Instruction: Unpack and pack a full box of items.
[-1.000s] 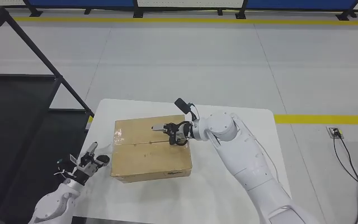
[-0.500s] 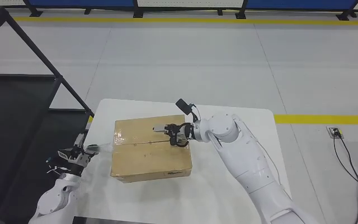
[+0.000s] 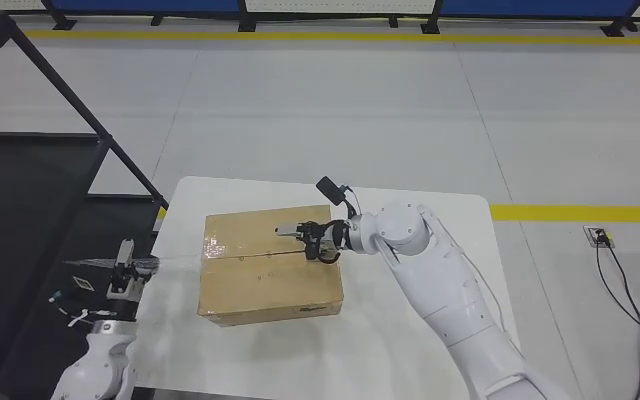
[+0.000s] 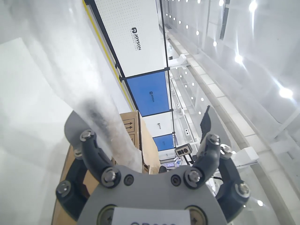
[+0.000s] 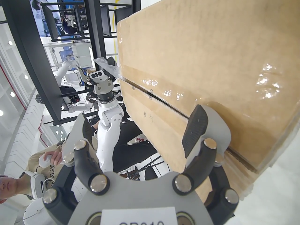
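White table [image 3: 430,215] bore the closed box [image 3: 270,285] left of its middle. Right gripper [image 3: 312,240] rested on the lid beside the seam, jaws wide and empty, probably to steady it. Left gripper [image 3: 122,272], beyond the table's left edge, was also spread wide, with tape [image 4: 98,111] clinging to one finger and strung back to the seam, seemingly to unseal it.

Around my white bench [image 3: 250,195] lies pale grey floor [image 3: 330,110] with yellow lines [image 3: 300,36]; blue-and-white panels [image 4: 147,94] stand behind, ceiling lights [image 4: 238,58] overhead.
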Available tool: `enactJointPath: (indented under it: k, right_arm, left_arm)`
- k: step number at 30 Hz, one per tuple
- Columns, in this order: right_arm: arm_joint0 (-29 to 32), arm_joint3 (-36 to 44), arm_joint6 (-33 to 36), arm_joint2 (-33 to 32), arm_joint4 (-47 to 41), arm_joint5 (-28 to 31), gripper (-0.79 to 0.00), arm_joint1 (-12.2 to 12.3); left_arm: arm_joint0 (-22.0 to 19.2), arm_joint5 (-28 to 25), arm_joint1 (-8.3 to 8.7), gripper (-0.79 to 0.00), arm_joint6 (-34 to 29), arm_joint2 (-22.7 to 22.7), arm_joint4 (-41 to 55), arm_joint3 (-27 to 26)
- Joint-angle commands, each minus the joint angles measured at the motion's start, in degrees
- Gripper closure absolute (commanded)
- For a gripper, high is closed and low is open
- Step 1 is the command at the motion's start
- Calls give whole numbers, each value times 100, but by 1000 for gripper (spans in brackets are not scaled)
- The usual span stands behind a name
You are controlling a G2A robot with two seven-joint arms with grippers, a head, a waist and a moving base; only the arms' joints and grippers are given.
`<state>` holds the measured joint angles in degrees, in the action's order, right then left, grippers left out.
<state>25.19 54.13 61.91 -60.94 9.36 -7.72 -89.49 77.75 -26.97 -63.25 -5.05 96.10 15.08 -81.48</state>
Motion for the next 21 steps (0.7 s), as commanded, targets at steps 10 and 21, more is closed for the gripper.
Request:
enactJointPath:
  k: [10,21]
  right_arm:
    - [-139,-226,-43,56,-133,102,-785,7]
    - [-72,-175,-109,-76,-261,285,-785,88]
  left_arm:
    - [778,326,-52,-785,839,202,-1325,-1663]
    - [768,892,-112,-785,988,-70,-2500,-2529]
